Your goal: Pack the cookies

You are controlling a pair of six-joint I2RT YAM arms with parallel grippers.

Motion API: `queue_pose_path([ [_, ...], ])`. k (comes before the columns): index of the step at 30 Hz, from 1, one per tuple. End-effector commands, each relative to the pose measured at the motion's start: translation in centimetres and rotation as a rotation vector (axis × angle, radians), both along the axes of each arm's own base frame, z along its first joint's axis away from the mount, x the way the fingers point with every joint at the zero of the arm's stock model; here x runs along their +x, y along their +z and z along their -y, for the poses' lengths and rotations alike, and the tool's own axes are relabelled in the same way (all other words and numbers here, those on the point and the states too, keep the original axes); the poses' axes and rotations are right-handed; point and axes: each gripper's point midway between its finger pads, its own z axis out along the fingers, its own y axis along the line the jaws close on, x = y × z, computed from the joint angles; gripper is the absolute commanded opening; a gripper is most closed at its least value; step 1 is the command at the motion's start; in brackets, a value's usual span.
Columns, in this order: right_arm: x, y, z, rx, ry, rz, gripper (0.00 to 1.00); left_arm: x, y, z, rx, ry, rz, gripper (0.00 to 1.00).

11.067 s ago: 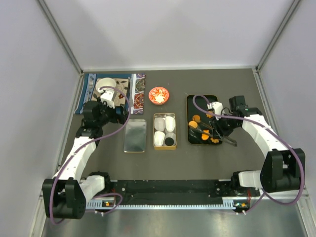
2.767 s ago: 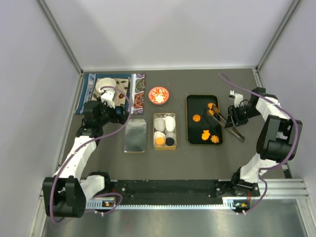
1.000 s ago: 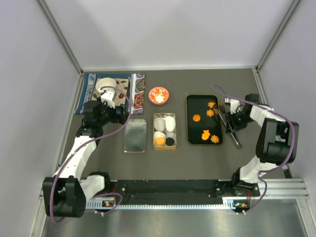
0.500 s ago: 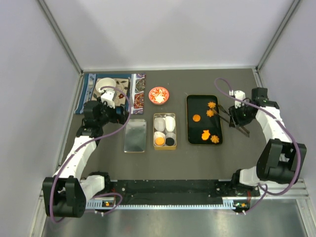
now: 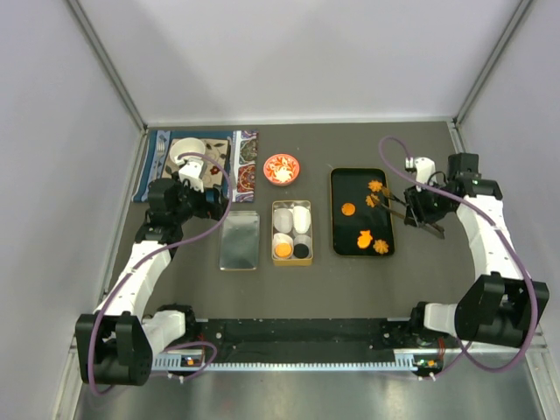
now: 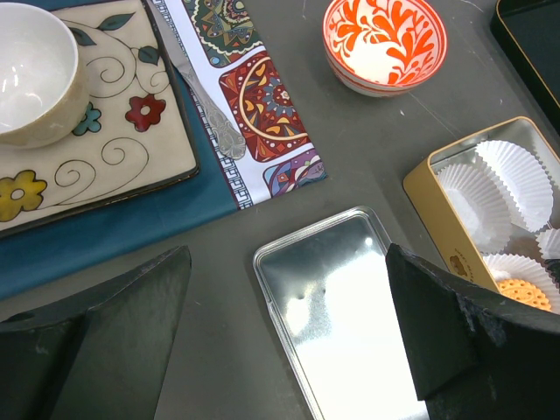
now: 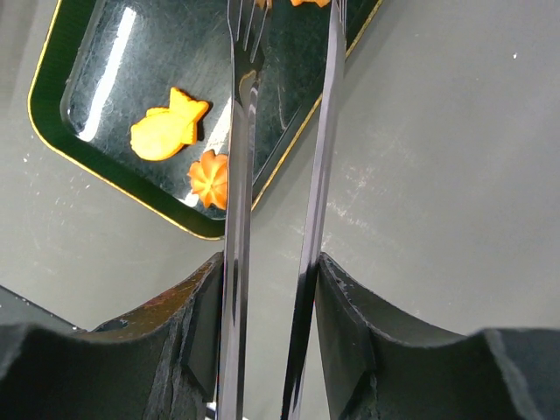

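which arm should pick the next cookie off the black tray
Right. The right gripper is shut on the tongs, whose tips reach over the tray beside the cookies. The left gripper hangs open above the lid, across the tin from the tray.

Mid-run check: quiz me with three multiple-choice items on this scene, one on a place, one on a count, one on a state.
1. The silver lid lies: A left of the gold tin; B right of it; C inside it.
2. Cookies in the tin: A none; B two; C four.
3. The left claw is: A open, empty; B shut on the lid; C shut on a cookie.
Key: A, the lid lies beside the tin's left wall; B, one orange cookie and one black cookie; A, its fingers stand wide apart above the lid.
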Motion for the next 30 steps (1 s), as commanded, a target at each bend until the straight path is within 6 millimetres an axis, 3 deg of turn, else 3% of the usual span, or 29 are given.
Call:
queue_pose_path([
  [1,0.5,2.8,-0.6,0.012,0.023,0.079,0.43,0.2,1.7,0.2,-0.001,-0.014,0.055,0.99],
  [12,1.3,1.1,-2.2,0.117,0.037,0.022,0.43,0.2,1.6,0.2,-0.001,-0.014,0.054,0.99],
  [19,2.7,-1.2,-2.9,0.17,0.076,0.013,0.43,0.3,1.4,0.2,0.0,-0.014,0.051,0.99],
  [30,4.0,-6.0,-2.3,0.056,0.09,0.015,0.42,0.4,1.3,0.2,0.003,-0.012,0.047,0.99],
])
